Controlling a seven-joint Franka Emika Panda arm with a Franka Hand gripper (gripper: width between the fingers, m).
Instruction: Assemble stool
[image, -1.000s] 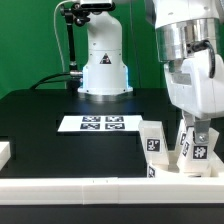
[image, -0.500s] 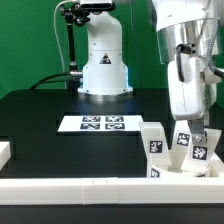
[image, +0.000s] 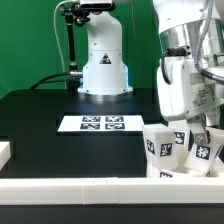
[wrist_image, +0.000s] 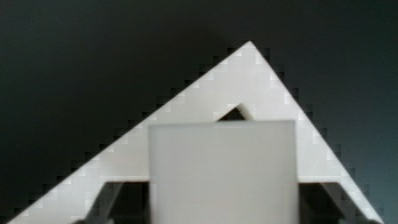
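Near front rail (image: 100, 185): two legs (image: 155, 143) upright; third gripped.

The exterior view looks from the near edge of the table (image: 40, 110), low and level, facing the far robot base (image: 104, 62) and green backdrop; the wrist view sits very close above a white leg (wrist_image: 222, 170), looking down along it; both share that leg (image: 203, 145) at the exterior view's right.

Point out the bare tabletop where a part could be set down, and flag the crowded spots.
Free: the black table on the exterior view's left, between the marker board and the front rail. Crowded: the exterior view's right corner, where the tool grips a leg among other stool parts.
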